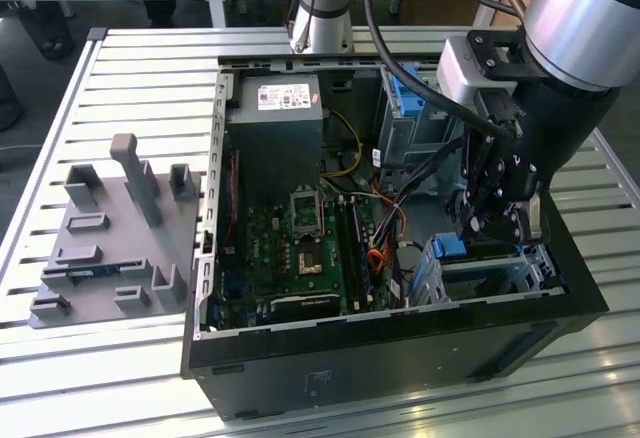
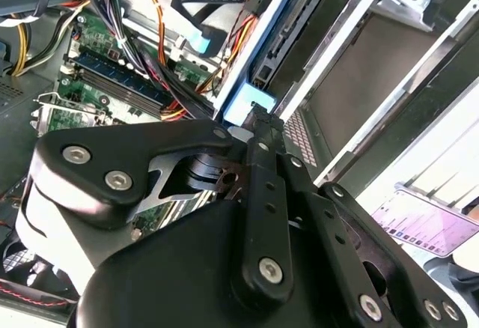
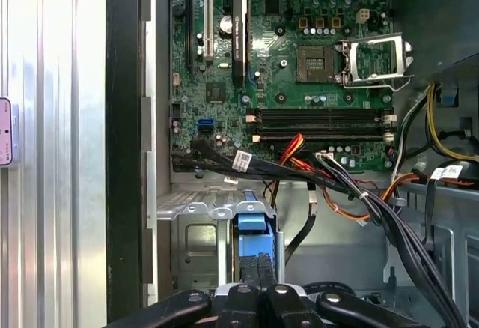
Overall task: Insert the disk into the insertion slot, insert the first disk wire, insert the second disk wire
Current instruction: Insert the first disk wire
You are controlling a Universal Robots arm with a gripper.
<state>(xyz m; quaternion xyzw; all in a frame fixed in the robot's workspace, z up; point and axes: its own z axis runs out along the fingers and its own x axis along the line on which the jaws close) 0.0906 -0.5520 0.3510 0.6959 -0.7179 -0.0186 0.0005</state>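
On the exterior view's left you have the grey fixture plate (image 1: 110, 248). Mid-frame, the open computer case (image 1: 400, 358) shows its motherboard (image 1: 300, 248). Further right, the disk (image 1: 450, 248) sits within the insertion slot (image 1: 520, 273), blue edge uppermost. Your gripper (image 1: 482, 226) hangs right at that edge, fingers pressed together and pinching nothing.

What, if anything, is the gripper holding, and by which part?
Nothing. The gripper is right at the blue end of the disk, which sits in the slot, but the fingers are shut with nothing between them.
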